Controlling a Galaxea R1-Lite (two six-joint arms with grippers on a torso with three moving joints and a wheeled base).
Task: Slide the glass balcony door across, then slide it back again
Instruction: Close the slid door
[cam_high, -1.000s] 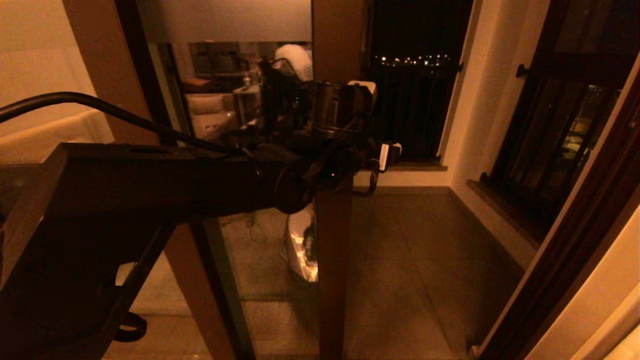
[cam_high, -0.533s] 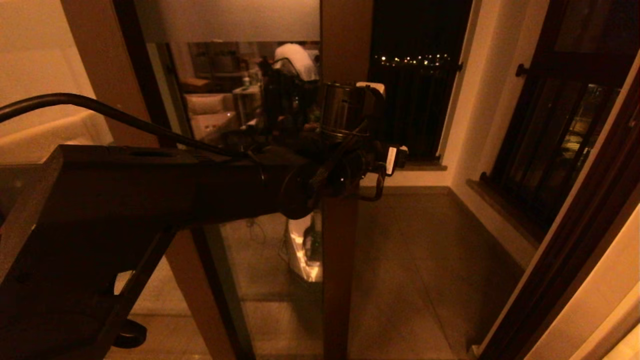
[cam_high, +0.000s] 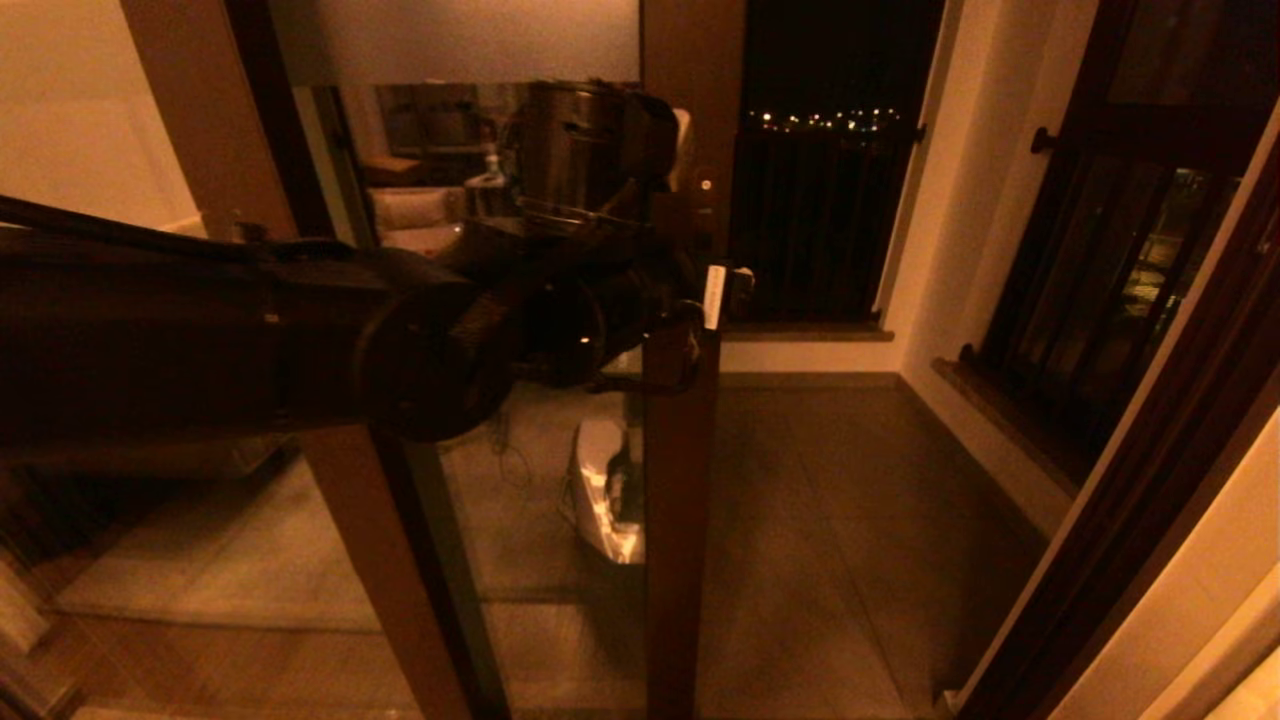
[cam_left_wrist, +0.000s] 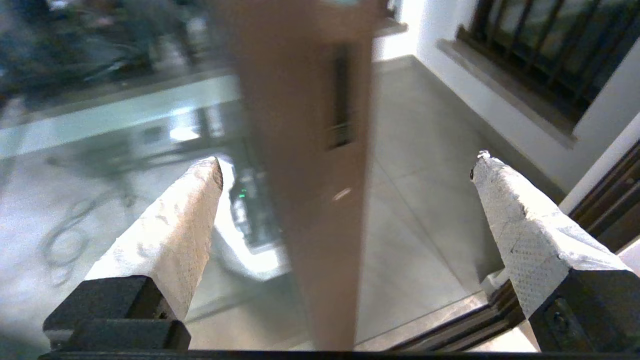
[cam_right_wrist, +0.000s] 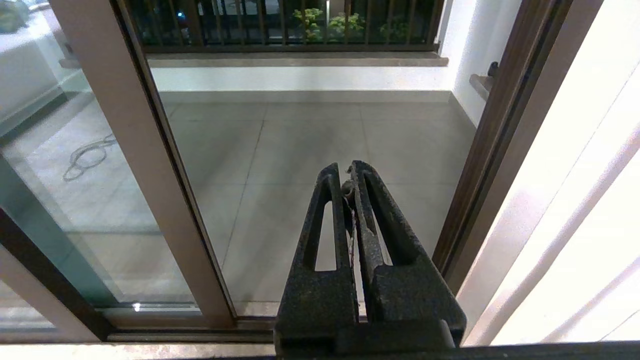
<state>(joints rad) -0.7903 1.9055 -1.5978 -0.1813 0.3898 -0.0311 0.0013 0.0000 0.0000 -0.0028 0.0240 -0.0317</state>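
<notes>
A tiled balcony floor (cam_high: 860, 520) fills the middle of the scene, pale square tiles running out to a low white wall under a dark barred window (cam_high: 820, 210), with distant lights showing through the bars in the head view. A second barred window (cam_high: 1110, 290) in a dark frame lines the right-hand wall, above a narrow ledge. On the far right, a dark brown door jamb (cam_high: 1130, 520) slants down to the floor beside a cream wall.

The glass balcony door (cam_high: 520, 500) stands part-way across the opening, left of the bare floor. Its brown upright (cam_high: 675, 500) rises at the centre of the head view, a frosted band (cam_high: 450, 40) runs across the top of the glass, and the pane mirrors the lit room behind the robot. A slim recessed handle plate (cam_left_wrist: 341, 95) sits in the upright, blurred in the left wrist view.

The left arm (cam_high: 200, 330) reaches in from the left at handle height, dark against the glass. The left pincer (cam_left_wrist: 345, 170) is spread wide, its two white-padded fingers (cam_left_wrist: 520, 220) straddling the upright without touching it, one on the glass side and one on the open side.

The right pincer (cam_right_wrist: 349, 175) hangs low near the door's bottom track (cam_right_wrist: 165, 320), its black fingers pressed together and holding nothing. A loose cable (cam_right_wrist: 87, 155) lies coiled on the tiles behind the glass.
</notes>
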